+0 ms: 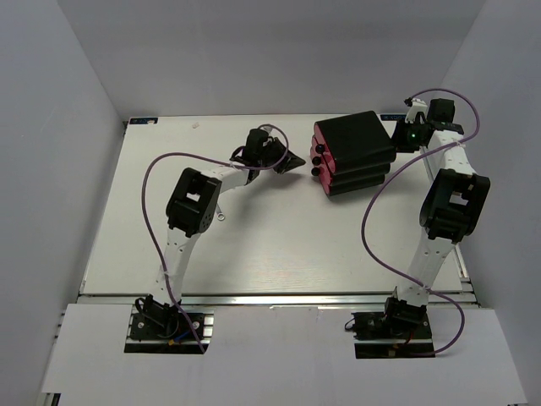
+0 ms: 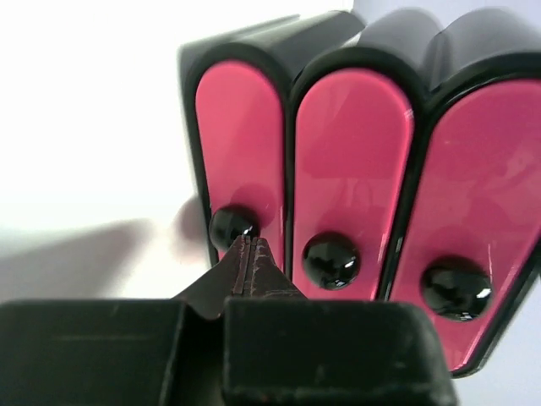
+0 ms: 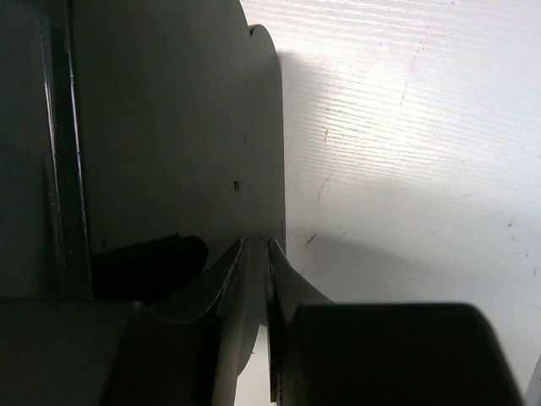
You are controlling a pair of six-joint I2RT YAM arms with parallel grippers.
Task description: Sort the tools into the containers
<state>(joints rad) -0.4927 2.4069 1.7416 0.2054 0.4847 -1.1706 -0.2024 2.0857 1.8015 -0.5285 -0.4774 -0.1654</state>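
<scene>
While I hold the L gripper (image 2: pixel 249 247) with its fingers pressed together, the tips sit right at the knob (image 2: pixel 232 227) of the end drawer (image 2: pixel 241 135). All three pink drawers are shut in the black cabinet (image 1: pixel 359 139), far side of the table (image 1: pixel 279 254). R gripper (image 3: pixel 256 249): fingers drawn to a thin slit, nothing between, just beside the cabinet wall opposite the drawer fronts. A small silver item (image 1: pixel 221 216) lies nr the L arm, too small to identify.

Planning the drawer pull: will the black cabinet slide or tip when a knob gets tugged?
Probably slides: cabinet sits on smooth table, no visible anchor. Tipping unlikely, it looks low and broad. Glossy round knobs may slip.
</scene>
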